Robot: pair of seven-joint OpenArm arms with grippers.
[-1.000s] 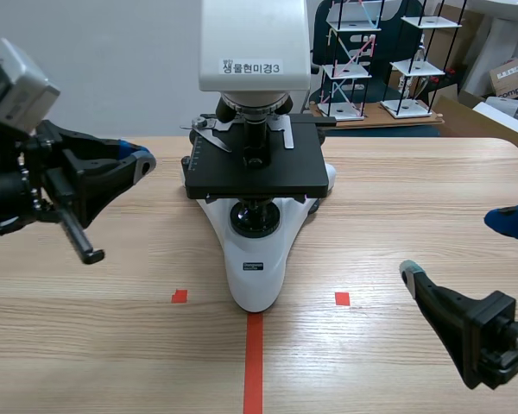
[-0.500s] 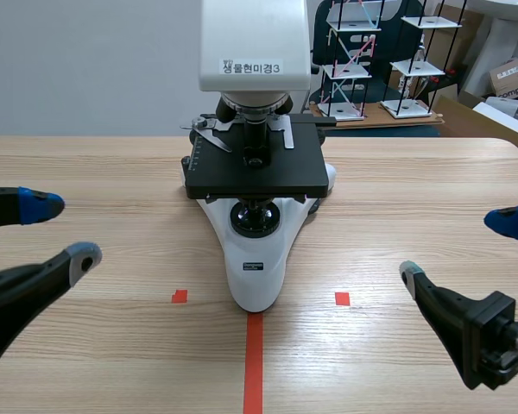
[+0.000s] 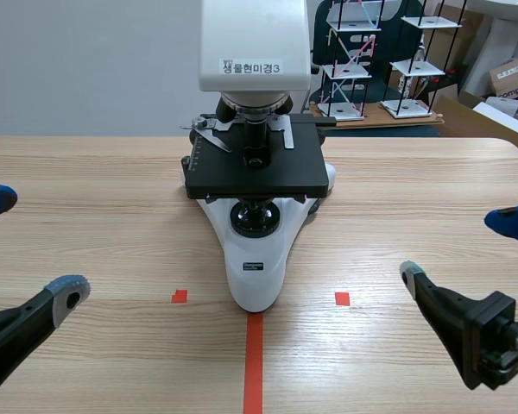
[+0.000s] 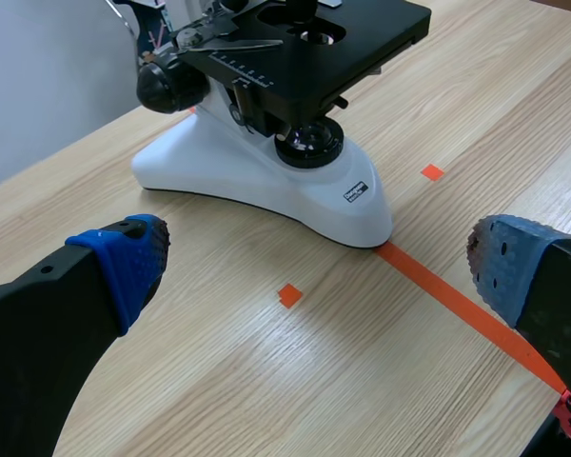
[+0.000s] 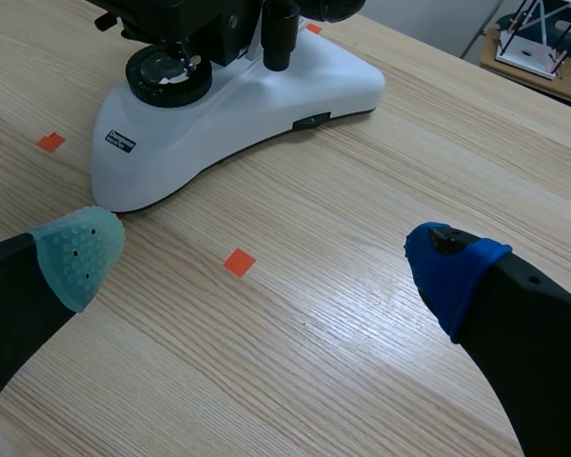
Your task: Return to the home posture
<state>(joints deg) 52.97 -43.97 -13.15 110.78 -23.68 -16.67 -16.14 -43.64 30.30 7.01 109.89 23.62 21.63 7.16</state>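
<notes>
Pulled back toward the table's near edge is the left gripper (image 3: 30, 247), its jaws spread wide. The right gripper (image 3: 459, 248) is kept unmoved, likewise spread. Between them, apart from both, the microscope (image 3: 255, 276) is seen on the table (image 3: 414, 190).

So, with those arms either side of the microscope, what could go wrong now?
Probably little. The left end effector and right end effector are open, empty and apart from the microscope. An inward swing could clip its white base with a spread finger. Both hang low, so a dip might scrape the table.
</notes>
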